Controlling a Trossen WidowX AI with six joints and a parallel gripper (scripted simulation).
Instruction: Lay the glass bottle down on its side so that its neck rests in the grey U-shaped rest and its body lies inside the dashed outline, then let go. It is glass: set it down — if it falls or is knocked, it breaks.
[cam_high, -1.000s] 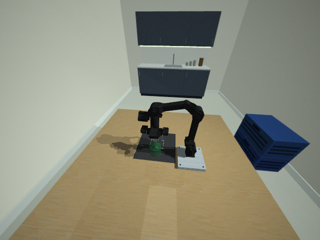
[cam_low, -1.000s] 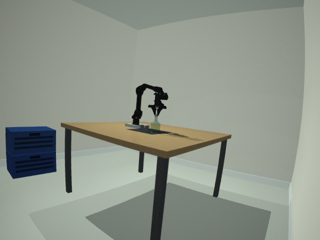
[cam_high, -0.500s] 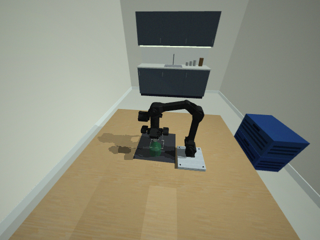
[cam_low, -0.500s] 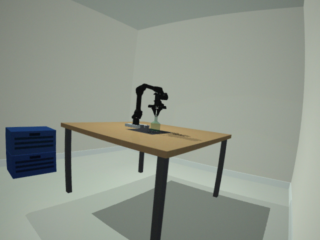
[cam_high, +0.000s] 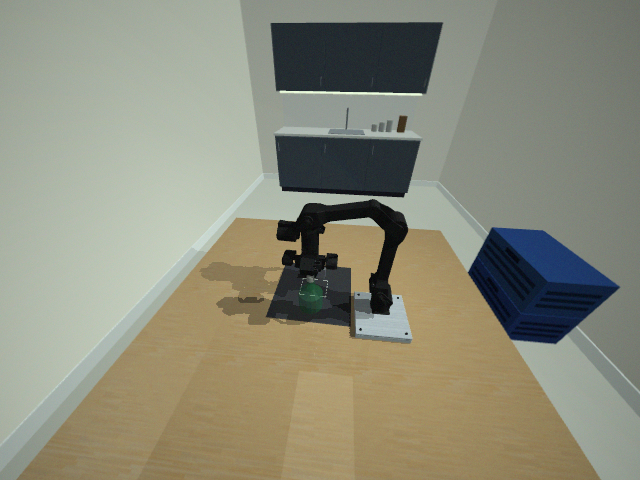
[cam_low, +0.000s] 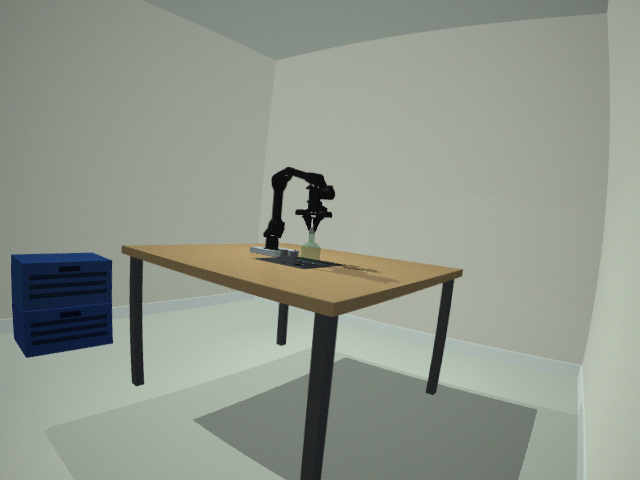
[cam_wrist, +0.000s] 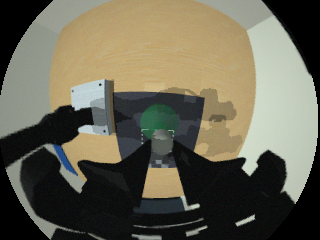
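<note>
Top view: table (cam_high: 217, 361) (cam_low: 289, 273) (cam_wrist: 150, 50), dark mat (cam_high: 338, 304) (cam_low: 268, 260) (cam_wrist: 192, 107) left of the arm base. Green bottle (cam_high: 311, 299) (cam_low: 310, 251) (cam_wrist: 159, 117) upright over the mat; gripper (cam_high: 309, 274) (cam_low: 311, 230) (cam_wrist: 162, 143) points down, partly closed, clamped on its neck. Can't tell if the bottle's bottom touches.

Pale, plain walls (cam_high: 129, 129) (cam_low: 439, 155) are rising around me, meeting a grey-green ceiling (cam_low: 387, 25), with light skirting (cam_low: 465, 346) running along the floor (cam_low: 155, 403). The wooden surface (cam_high: 248, 382) (cam_low: 232, 268) is standing on dark legs (cam_low: 319, 392) and casting a broad shadow (cam_low: 372, 413). Two blue crates (cam_high: 547, 263) (cam_low: 62, 304) are sitting stacked near it. Against the far wall, dark cupboards (cam_high: 356, 56) are hanging over a bright strip of light (cam_high: 351, 93), and a white counter (cam_high: 305, 132) is holding a sink (cam_high: 346, 132), three grey canisters (cam_high: 381, 127) and a brown block (cam_high: 402, 124).
</note>
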